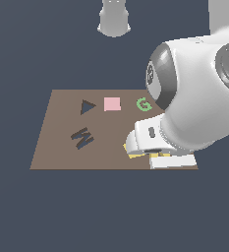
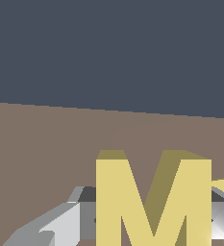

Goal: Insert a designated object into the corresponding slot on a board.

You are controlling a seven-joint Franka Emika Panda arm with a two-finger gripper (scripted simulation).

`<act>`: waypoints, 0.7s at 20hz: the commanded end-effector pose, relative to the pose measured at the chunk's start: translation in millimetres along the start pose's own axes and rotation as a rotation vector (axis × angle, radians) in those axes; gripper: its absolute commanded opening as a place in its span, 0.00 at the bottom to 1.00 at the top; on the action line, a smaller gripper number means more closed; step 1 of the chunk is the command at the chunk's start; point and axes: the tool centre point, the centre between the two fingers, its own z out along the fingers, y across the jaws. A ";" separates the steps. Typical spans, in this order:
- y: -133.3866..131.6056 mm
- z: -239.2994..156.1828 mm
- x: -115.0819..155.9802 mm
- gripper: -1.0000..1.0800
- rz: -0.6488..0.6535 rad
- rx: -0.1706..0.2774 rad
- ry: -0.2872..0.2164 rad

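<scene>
Board (image 1: 62,157), flat and brown, is seen lying on the dark floor. Toward the exterior view's left, well apart from the gripper, the M-shaped slot (image 1: 82,138) is noted as a dark recess, turned at a slant to the board's edges. Beyond it, farther from the gripper, a dark triangular recess (image 1: 88,107) is recorded, then a pink square (image 1: 112,104), then a green G (image 1: 143,104), the last lying near the arm's bulk. At the exterior view's right the gripper (image 1: 145,153) is found low over the board's near right corner, largely hidden by the white wrist housing; only slivers of yellow are shown beneath it there. In the wrist view the yellow M block (image 2: 153,197) is seen upright and close to the camera, with a grey finger (image 2: 60,223) set against one side and a second finger (image 2: 221,214) at the other; the jaws are judged to be pinching the block, though actual contact at the pads is partly hidden. Whether the block is lifted clear of the board cannot be told. Also unclear is a scrap of yellow at the edge beside the block. The step in hand is judged to be the grasp, with carrying not yet done. The next move is judged to call for a lift, a traverse toward the slot, a wrist turn to match the recess's slant, then a straight lowering.
</scene>
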 end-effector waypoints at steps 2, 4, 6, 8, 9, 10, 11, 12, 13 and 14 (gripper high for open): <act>27.2 -1.4 6.8 0.00 0.115 0.000 0.001; 43.9 -2.0 9.1 0.00 0.185 0.000 0.001; 60.6 -2.6 10.2 0.00 0.255 0.000 0.001; 77.3 -3.2 10.1 0.00 0.325 0.000 0.001; 85.6 -3.5 9.6 0.00 0.360 0.000 0.001; 94.0 -3.8 8.8 0.00 0.395 0.000 0.001; 102.3 -4.1 7.7 0.00 0.430 0.000 0.001; 110.6 -4.4 6.3 0.00 0.465 0.000 0.001; 118.9 -4.7 4.5 0.00 0.500 0.000 0.001; 127.2 -5.0 2.4 0.00 0.536 0.000 0.001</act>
